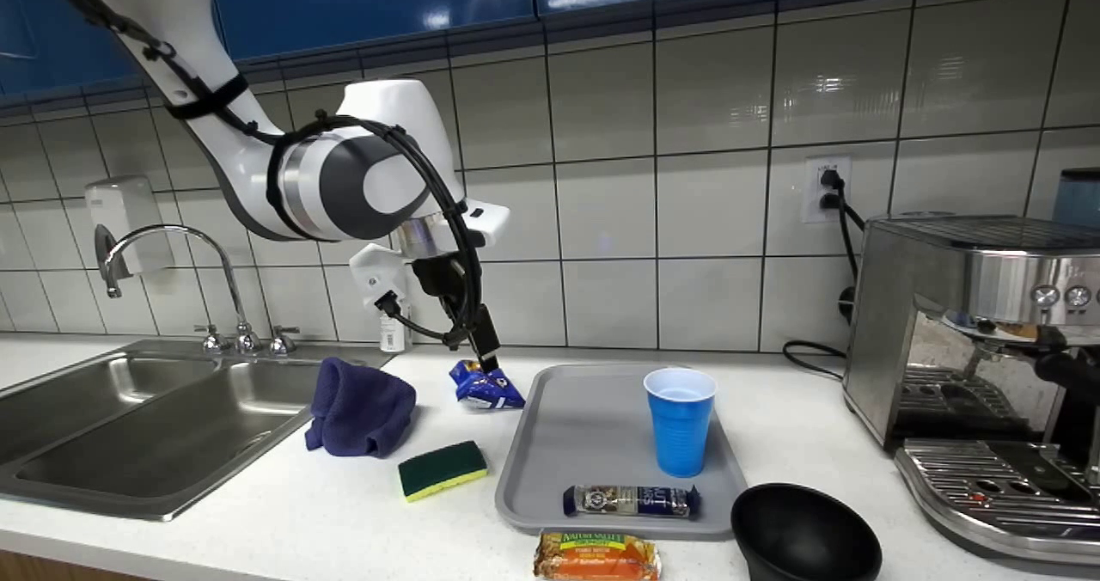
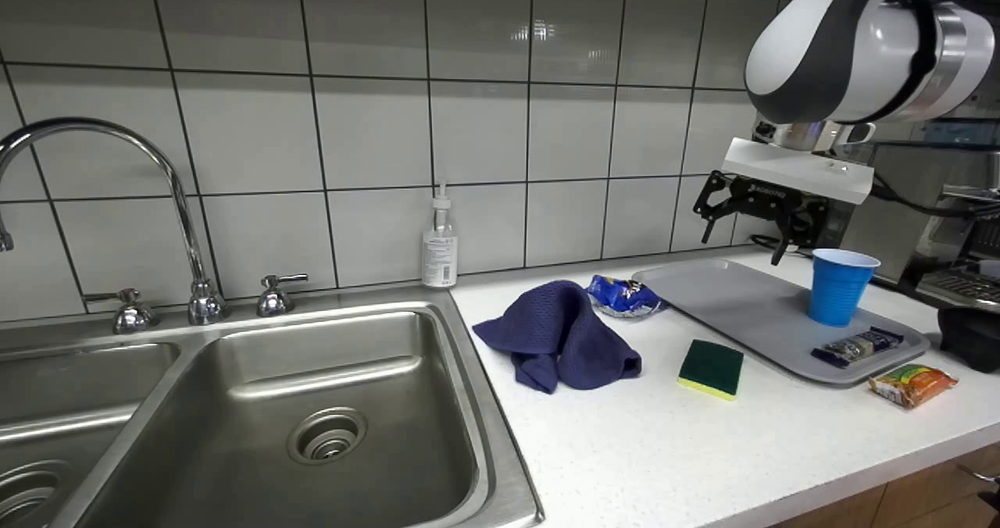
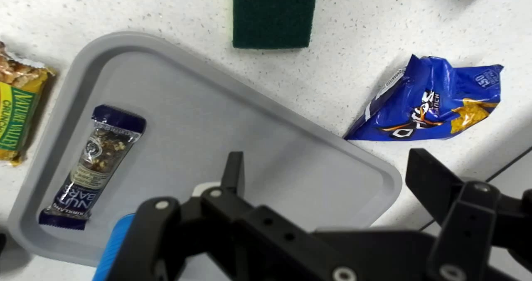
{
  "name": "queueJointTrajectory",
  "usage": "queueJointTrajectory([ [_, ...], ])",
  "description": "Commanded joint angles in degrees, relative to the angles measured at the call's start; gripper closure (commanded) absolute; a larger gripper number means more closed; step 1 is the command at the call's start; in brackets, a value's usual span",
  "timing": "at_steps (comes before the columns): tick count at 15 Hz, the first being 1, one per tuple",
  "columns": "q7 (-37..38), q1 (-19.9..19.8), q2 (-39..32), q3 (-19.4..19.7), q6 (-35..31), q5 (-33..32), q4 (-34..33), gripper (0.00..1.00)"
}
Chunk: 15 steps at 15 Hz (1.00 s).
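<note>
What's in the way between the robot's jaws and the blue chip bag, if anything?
Nothing I can see. The open, empty jaws hang above the tray, and the chip bag lies uncovered on the counter beside it. The sponge and the cloth lie on the counter too, but not between them.
</note>
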State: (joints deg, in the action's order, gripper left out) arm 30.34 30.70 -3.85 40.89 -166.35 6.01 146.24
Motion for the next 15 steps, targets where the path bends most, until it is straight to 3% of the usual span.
queueJointTrajectory([
  [1, 0.0, 0.0, 0.0, 0.0, 0.0, 0.0, 0.0, 0.0],
  [10, -1.5, 1.3, 0.6, -1.1, -2.2, -0.5, 0.3, 0.0],
  [15, -4.3, 2.8, 0.8, -4.2, -1.7, 2.1, -0.1, 0.0],
])
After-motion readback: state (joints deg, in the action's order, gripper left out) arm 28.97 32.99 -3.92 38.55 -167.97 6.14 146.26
